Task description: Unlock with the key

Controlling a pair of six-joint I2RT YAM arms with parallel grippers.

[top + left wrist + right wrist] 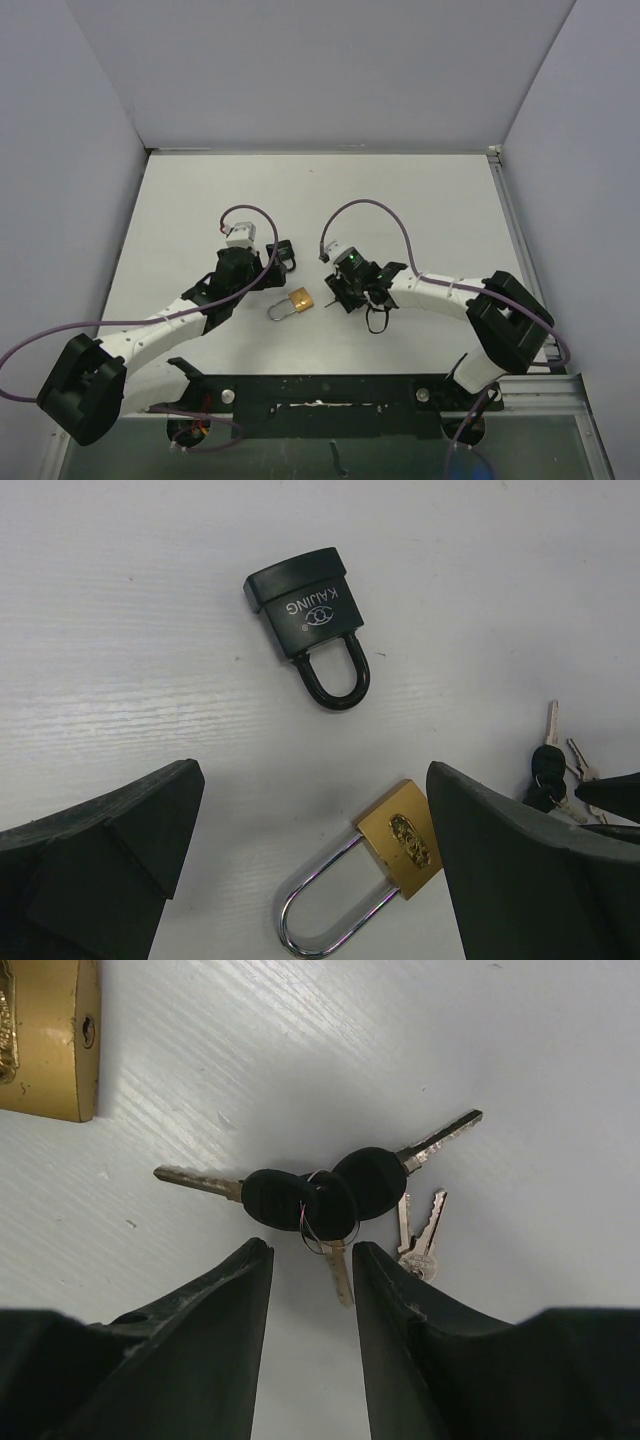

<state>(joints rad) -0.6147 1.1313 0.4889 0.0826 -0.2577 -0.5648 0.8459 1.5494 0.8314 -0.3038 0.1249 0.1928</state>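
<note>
Brass padlock w/ silver shackle (301, 300) lies flat mid-counter, btwn the two arms. Shackle looks shut, so still locked I'd say. Left jaws hang right over it, spread as wide as they go, holding nothing. The brass body sits just inside one finger, shackle in the gap. Prob set that way so this arm can pin the lock down while the other works the key.

On the far side of it on the white counter (200, 200) there's a second lock, a black padlock w/ black shackle (305, 600). It's apart from the brass one and not in play as far as I can tell.

Just right of the brass lock: bunch of keys on a thin wire ring (330, 1205), three w/ black heads, two small bare silver ones, all flat on the counter. Right jaws sit low at the near side of the bunch, only partly open w/ a narrow gap, nothing gripped yet. One short blade points into that gap. The lock's keyhole end faces the keys, which is handy. Which key fits, can't tell. Flat keys = hard pick, could skid.
</note>
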